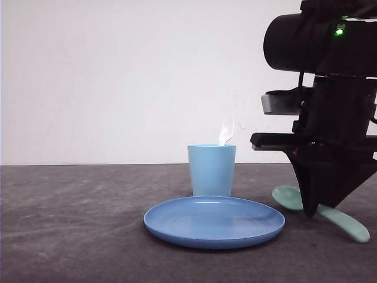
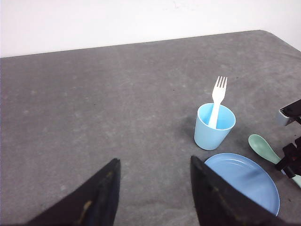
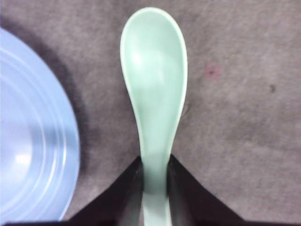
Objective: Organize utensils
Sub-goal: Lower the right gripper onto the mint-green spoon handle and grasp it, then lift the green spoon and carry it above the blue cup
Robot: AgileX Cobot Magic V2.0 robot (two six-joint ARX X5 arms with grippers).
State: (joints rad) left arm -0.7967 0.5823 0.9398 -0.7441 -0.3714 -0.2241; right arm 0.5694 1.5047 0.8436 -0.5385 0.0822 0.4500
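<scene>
front view: white fork stands tines-up inside the light blue cup, so that item reads as sorted; mint-green spoon lies on the table with the right gripper down over its handle, the blue plate just beside the fingers. left wrist view: left gripper hovers with fingers spread wide, nothing between them, cup and fork well beyond the tips. right wrist view: fingers close against both sides of the spoon handle, bowl projecting past the tips. remaining, by judgement: lifting the spoon and placing it in the cup.
</scene>
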